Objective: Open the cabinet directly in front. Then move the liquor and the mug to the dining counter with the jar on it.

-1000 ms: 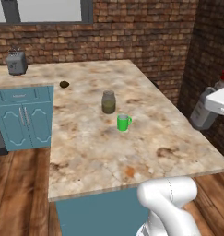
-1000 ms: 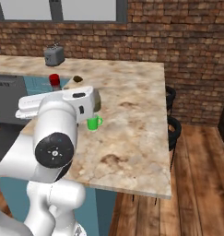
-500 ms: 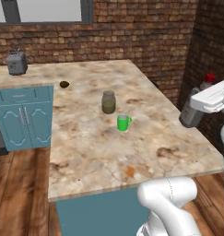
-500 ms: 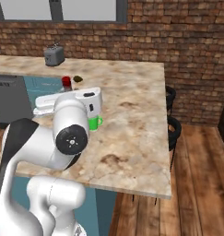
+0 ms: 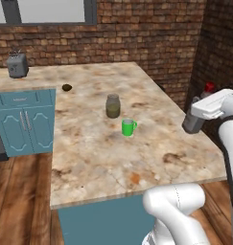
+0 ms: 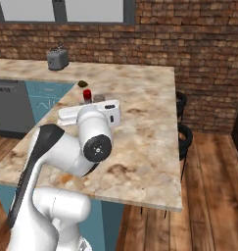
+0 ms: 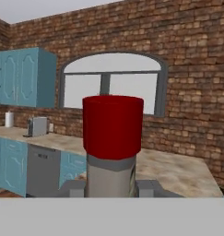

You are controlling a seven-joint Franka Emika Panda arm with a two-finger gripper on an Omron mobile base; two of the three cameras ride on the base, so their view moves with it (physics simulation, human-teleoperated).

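Sideways over the dining counter's [image 5: 151, 143] right edge, the gripper [image 5: 200, 106] clamps the upright liquor [image 7: 112, 143] bottle.

Arm reaches level, fingers [image 7: 149, 188] clamped on the liquor [image 7: 112, 143]

Green mug [image 5: 128, 128], red-capped liquor [image 7: 112, 145].

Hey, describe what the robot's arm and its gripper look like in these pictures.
The arm is glossy white with rounded, tube-like links and a dark grey round joint cap. The hand is a boxy white block. The gripper has two small dark grey fingertips. No cables show.
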